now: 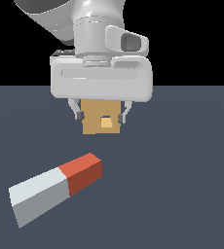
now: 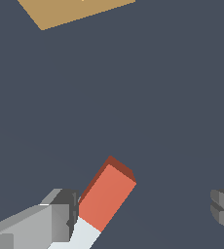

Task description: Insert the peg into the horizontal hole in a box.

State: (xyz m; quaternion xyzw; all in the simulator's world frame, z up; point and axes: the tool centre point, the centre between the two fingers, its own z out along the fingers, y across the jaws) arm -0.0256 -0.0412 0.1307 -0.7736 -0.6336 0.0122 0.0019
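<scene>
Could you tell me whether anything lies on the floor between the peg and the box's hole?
Nothing visible does: only bare floor separates the peg from the box and its hole in both views.

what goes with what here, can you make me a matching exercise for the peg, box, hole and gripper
Things:
1. peg
2. box
3. hole
4. gripper

Descriptions:
A. open, holding nothing
B. tan-orange cube behind the fingers in the exterior view
C. lying flat on the floor, red at one end, white-grey along the rest
D. small lighter square low in the cube's face

Pairs: 1-C, 2-B, 3-D, 4-A
</scene>
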